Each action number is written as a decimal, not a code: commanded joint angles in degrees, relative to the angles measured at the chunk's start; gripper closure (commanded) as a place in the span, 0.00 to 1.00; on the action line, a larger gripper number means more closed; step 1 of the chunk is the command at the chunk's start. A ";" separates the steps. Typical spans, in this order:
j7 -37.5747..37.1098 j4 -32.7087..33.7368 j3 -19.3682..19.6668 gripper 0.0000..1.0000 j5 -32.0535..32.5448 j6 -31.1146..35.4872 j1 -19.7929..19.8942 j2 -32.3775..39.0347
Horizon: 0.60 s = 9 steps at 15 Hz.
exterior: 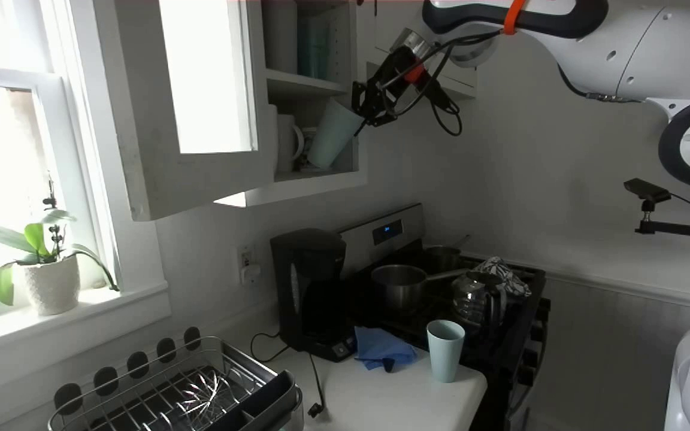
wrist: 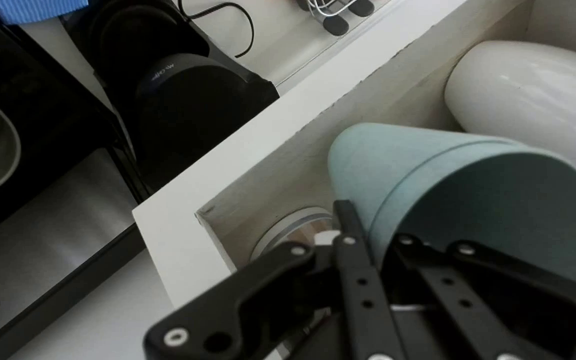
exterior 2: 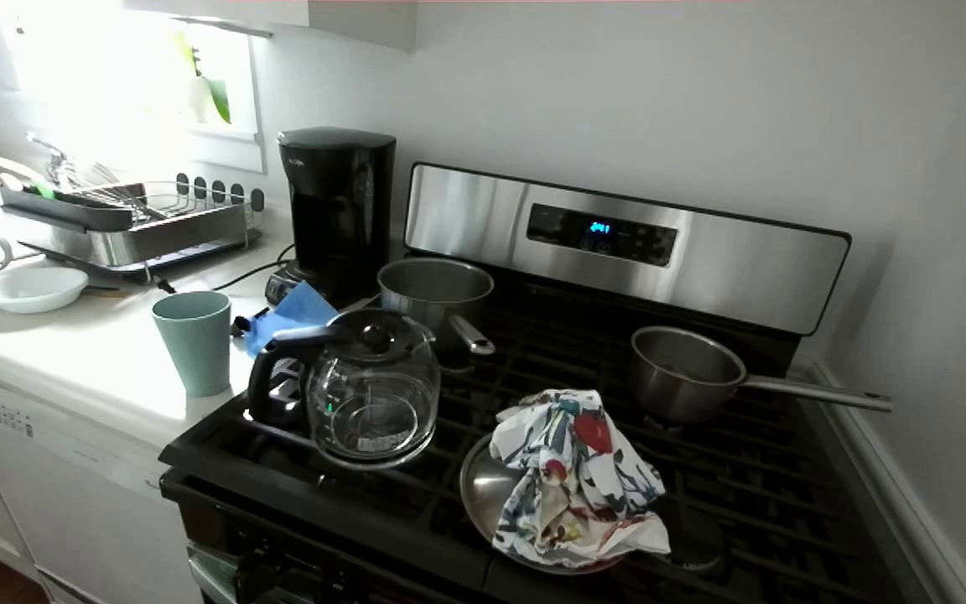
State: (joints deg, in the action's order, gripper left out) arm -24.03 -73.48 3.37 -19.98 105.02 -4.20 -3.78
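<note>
My pincer [wrist: 375,227]: closed, it pinches the pale cup [exterior: 334,134] by its rim.
Cupboard [exterior: 306,187]: inside, cup is tilted, right of white mug [exterior: 286,143].

Aqua cup [exterior: 334,134], black hand [wrist: 375,230], cloth [exterior 2: 575,486] (multicolour print)

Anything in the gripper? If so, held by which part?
The black two-fingered gripper holds a pale blue-green, tapered, plastic-looking cup by its rim, pinching it from inside and outside.
</note>
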 commanded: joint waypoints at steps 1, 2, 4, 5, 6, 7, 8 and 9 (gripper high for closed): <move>-3.19 3.33 -0.18 0.98 -1.95 0.26 -0.21 2.22; -3.62 3.48 -0.27 0.98 -2.05 0.17 -0.22 2.53; -4.51 3.81 -0.47 0.98 -2.07 -0.02 -0.25 3.07; -4.94 4.10 -0.52 0.95 -2.21 -0.21 -0.23 3.41; -5.27 4.26 -0.55 0.90 -2.45 -0.43 -0.25 3.66; -5.48 4.52 -0.53 0.76 -2.93 -0.91 -0.26 3.95; -5.71 4.85 -0.53 0.70 -3.32 -1.09 -0.29 4.30; -5.78 5.10 -0.54 0.70 -3.74 -1.11 -0.30 4.61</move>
State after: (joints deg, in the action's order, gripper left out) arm -27.88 -71.74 2.86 -21.24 104.99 -4.41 -1.15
